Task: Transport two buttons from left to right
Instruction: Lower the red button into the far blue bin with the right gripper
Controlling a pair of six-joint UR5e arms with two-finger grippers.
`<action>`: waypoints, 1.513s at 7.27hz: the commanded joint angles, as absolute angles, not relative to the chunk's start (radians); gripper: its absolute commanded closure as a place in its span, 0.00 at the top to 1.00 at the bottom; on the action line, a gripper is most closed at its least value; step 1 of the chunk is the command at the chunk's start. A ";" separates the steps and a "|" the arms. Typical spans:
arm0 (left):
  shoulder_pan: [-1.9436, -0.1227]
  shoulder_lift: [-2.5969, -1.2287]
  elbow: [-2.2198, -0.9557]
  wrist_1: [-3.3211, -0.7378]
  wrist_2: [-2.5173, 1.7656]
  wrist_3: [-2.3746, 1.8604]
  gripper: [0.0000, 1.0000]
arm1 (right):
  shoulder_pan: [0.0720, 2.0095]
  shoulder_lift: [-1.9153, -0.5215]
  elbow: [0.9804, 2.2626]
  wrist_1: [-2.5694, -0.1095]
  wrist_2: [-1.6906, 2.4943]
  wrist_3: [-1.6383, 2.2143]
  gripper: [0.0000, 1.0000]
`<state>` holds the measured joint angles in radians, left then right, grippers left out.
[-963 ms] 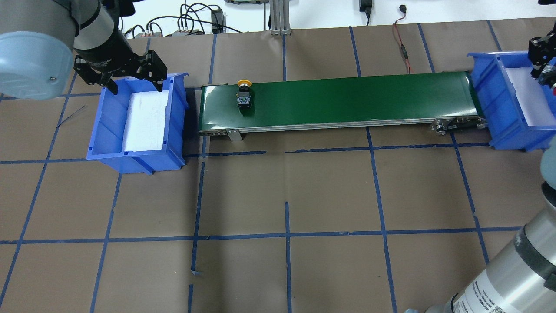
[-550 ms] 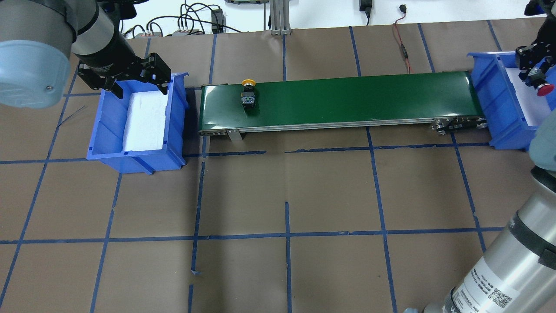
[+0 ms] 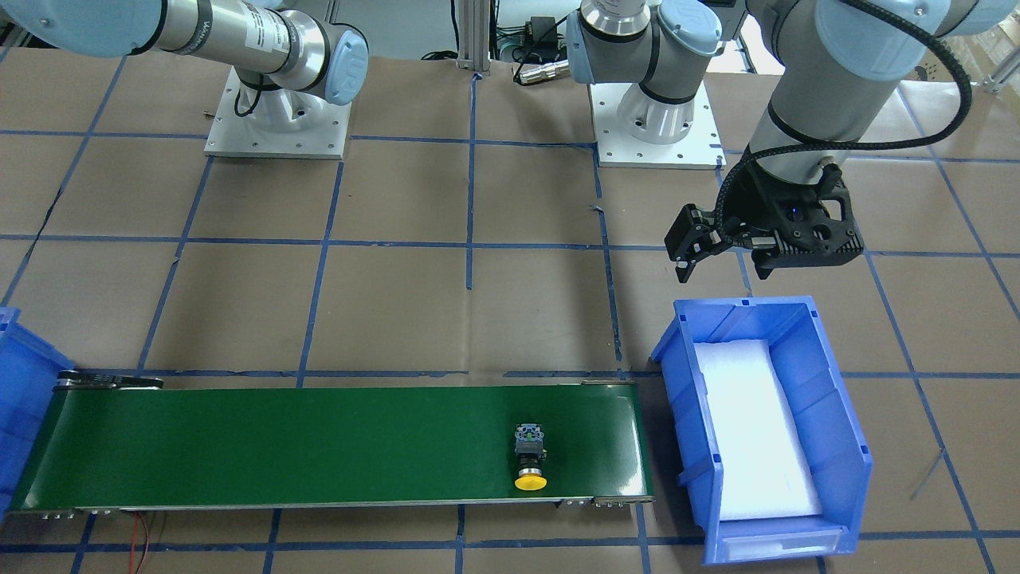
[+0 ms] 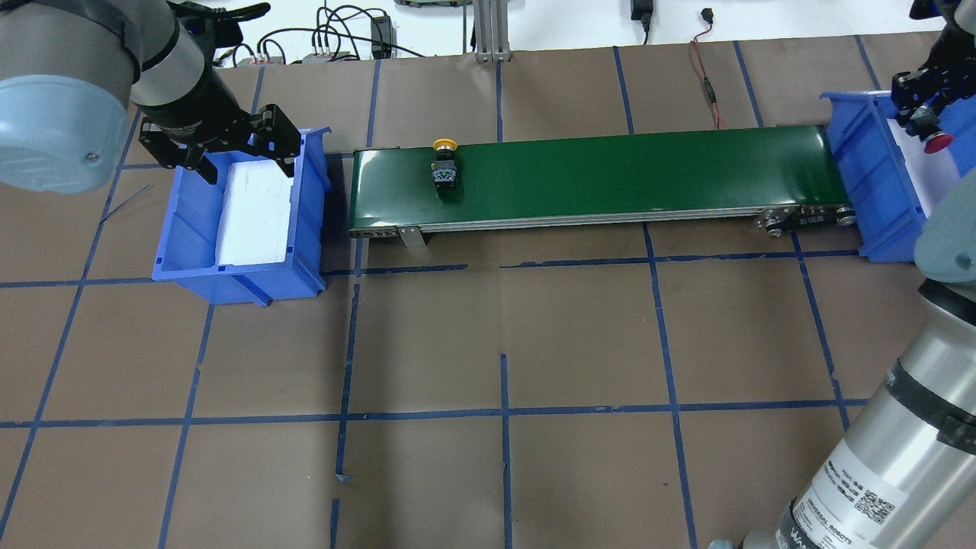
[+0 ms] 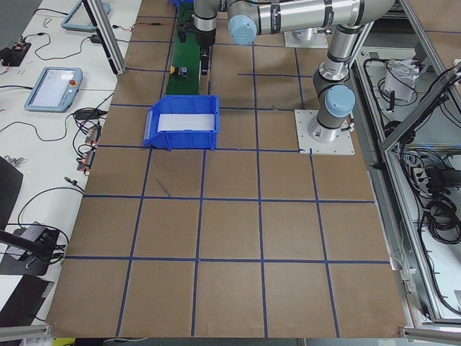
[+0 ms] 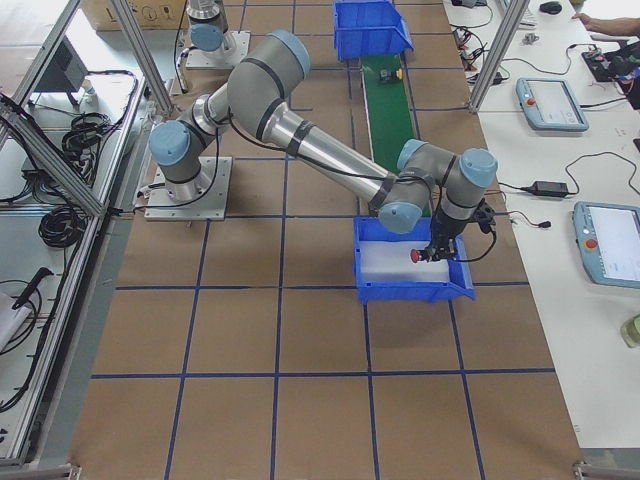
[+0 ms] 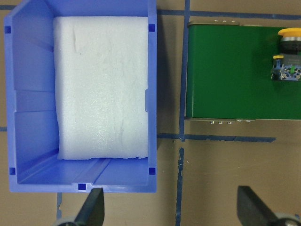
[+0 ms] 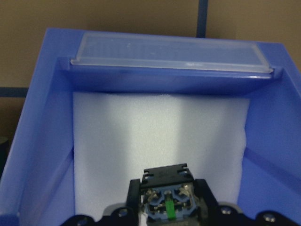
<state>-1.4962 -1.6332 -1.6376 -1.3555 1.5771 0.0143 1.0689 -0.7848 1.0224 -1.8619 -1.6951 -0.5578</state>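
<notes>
**Two foam-lined bins, one button on the belt, one in the grip**

The left blue bin [image 4: 191, 229] stands near the left edge of the surface [image 4: 579, 335]. It is a moulded plastic box with ribbed walls, and it holds only a white foam pad [image 4: 255, 210] with a slightly rough, grainy face. The right blue bin [image 4: 858, 164] stands at the right edge, lined with the same white foam [image 8: 160, 136], and a clear plastic strip [image 8: 169, 52] runs along one end of its rim.

A smooth, glossy green conveyor belt [image 4: 610, 175] spans the gap between the two bins. The yellow button [image 4: 444, 164] lies on its side on the belt near the left end, its round cap at the belt's far edge and its black collar and contact block pointing toward the robot.

The left end effector [image 4: 245, 166] hangs raised by the left bin, its fingers spread wide and holding nothing. The right end effector [image 4: 919, 122] is closed on the red button [image 4: 936, 139], pinching its contact block over the right bin's foam, with the rounded red cap sticking out to one side.

The surface is covered in matt brown paper crossed by a grid of blue tape
</notes>
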 commanded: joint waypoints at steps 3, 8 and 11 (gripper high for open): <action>-1.486 -1.655 -1.644 -1.350 1.582 0.014 1.00 | 1.057 -0.750 1.005 -1.894 -1.658 -0.603 0.04; -1.488 -1.646 -1.643 -1.356 1.582 0.014 1.00 | 1.043 -0.738 1.005 -1.891 -1.660 -0.607 0.83; -1.485 -1.647 -1.643 -1.356 1.580 0.014 1.00 | 1.043 -0.742 1.005 -1.887 -1.660 -0.606 0.98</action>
